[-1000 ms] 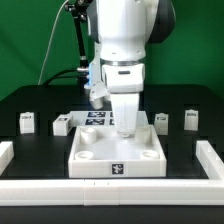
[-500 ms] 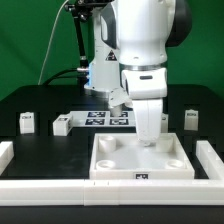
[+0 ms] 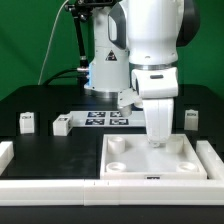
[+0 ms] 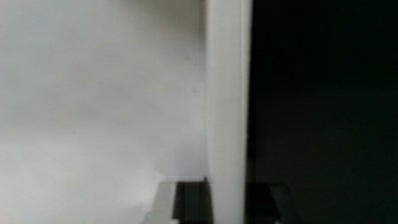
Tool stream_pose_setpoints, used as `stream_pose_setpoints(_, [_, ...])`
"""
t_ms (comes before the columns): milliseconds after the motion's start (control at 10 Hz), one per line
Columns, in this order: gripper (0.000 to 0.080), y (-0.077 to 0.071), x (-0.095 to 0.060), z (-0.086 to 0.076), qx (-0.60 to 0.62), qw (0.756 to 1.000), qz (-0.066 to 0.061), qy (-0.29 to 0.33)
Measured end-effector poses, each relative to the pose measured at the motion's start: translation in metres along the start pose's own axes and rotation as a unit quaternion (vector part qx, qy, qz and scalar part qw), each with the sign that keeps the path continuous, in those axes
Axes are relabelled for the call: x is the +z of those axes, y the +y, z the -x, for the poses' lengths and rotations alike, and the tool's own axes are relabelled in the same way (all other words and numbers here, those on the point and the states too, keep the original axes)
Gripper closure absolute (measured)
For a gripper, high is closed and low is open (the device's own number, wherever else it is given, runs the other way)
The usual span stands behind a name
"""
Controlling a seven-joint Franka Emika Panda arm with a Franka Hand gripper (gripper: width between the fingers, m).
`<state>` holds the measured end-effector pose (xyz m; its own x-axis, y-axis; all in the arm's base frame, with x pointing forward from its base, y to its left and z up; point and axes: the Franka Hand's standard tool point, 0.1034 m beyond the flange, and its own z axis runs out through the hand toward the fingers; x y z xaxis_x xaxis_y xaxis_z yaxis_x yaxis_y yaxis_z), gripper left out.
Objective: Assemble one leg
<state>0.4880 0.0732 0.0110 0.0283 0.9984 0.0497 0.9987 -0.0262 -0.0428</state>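
My black table (image 3: 35, 102) carries the white square tabletop (image 3: 140, 160) toward the exterior view's right, with the marker board (image 3: 105, 118) lying flat behind it. One leg (image 3: 27, 122) and a second leg (image 3: 62, 125) sit on the exterior view's left, well apart from a third leg (image 3: 190, 118). The front rail (image 3: 50, 188), left rail (image 3: 5, 152) and right rail (image 3: 213, 155) border the table.

Robotics lab: black table (image 3: 40, 145), green backdrop (image 3: 30, 40), robot arm (image 3: 155, 40), marker board (image 3: 105, 118), white border rails (image 3: 50, 188).

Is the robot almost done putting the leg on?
Not nearly. Done: nothing yet; the sockets that show in the tabletop look empty. In hand: the pincer is down at its far edge; I see no leg in it. Left: pick up a loose leg from the black table and fit it in a socket.
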Motion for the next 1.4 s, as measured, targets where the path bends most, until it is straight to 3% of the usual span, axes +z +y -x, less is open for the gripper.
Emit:
stream_pose_setpoints(300, [0.0736,0.0,0.0,-0.002,0.004,1.0,0.0,0.0])
stream_pose_setpoints(500, [0.0736,0.003,0.002,-0.016,0.009,1.0,0.001,0.003])
stream_pose_setpoints(800, [0.0736,0.013,0.002,-0.017,0.008,1.0,0.004,0.004])
stream_pose_setpoints(900, [0.0736,0.015,0.002,-0.017,0.006,1.0,-0.001,0.002])
stream_pose_setpoints(1300, [0.0736,0.014,0.001,-0.017,0.015,1.0,-0.004,-0.001])
stream_pose_setpoints(1400, [0.0564,0.014,0.001,-0.016,0.015,1.0,-0.004,-0.001])
